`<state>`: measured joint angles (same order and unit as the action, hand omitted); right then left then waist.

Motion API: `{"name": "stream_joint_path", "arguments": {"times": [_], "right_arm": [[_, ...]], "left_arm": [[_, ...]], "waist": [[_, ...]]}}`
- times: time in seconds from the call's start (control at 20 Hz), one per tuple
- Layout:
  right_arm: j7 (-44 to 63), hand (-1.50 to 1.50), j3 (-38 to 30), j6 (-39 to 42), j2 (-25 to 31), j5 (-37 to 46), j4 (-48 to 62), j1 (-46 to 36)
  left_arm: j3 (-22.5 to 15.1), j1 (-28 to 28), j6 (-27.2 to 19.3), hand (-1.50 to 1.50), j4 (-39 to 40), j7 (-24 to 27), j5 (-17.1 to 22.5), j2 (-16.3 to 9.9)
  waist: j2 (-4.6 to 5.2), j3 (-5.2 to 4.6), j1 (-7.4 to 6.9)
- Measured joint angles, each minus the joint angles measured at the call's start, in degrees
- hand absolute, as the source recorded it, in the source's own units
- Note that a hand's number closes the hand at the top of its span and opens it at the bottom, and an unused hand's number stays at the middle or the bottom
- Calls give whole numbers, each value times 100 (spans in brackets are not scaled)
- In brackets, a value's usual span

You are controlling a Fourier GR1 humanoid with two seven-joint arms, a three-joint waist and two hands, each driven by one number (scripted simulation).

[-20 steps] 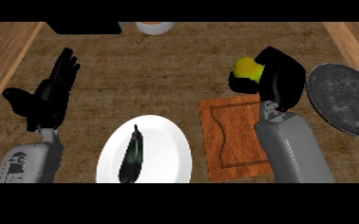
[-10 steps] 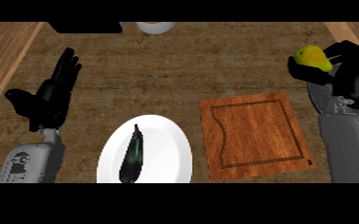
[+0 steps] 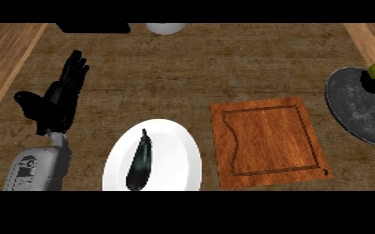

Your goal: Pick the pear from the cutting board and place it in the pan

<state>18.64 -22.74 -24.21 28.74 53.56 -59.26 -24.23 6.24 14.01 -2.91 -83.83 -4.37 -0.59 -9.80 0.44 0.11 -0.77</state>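
- Down at the view's left, the left hand (image 3: 55, 101) rests above the table (image 3: 219, 64), fingers straight and spread, thumb out to the side, holding nothing; its grey forearm comes in from the lower edge.
- Just to the right of that forearm lies a white plate (image 3: 176, 151), with a dark eggplant (image 3: 139, 161) lying lengthwise on it, stem end pointing away from the robot.
- Next to the plate, further right, sits the wooden cutting board (image 3: 267, 141), with a groove running round its face; nothing lies on it.
- Beyond the board, at the view's right edge, the grey pan (image 3: 348, 104) shows only in part, cut off by the edge.
- Over the pan's upper right, a sliver of the yellow-green pear (image 3: 371, 71) shows at the very edge, with a dark shape under it that cannot be told; whether the pear touches the pan cannot be told.
- Far across the table, a white bowl (image 3: 164, 28) and a black object (image 3: 93, 28) sit at the top edge.
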Motion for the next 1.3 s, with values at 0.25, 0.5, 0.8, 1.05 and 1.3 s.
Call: {"name": "stream_joint_path", "arguments": {"times": [0.25,0.5,0.8,1.05,1.3], "right_arm": [[-1051,150,-491,-609,511,-287,1747,-381],[-1957,150,-933,-919,784,-694,2936,-671],[-2514,-150,-1427,-37,849,-1374,3831,-849],[-3079,-150,-1691,404,887,-1709,4295,-922],[-3970,-150,-2120,316,875,-2181,4317,-851]], "left_arm": [[-71,98,-40,0,43,-6,-48,81],[-106,98,-50,0,-23,-19,-68,107],[-103,138,-6,0,7,-22,-35,106],[-108,185,21,0,-62,-122,-9,88],[-11,167,59,0,23,-48,28,18]], "waist": [[30,11,-82],[53,23,-133],[80,38,-176],[88,42,-213],[69,37,-150]]}}
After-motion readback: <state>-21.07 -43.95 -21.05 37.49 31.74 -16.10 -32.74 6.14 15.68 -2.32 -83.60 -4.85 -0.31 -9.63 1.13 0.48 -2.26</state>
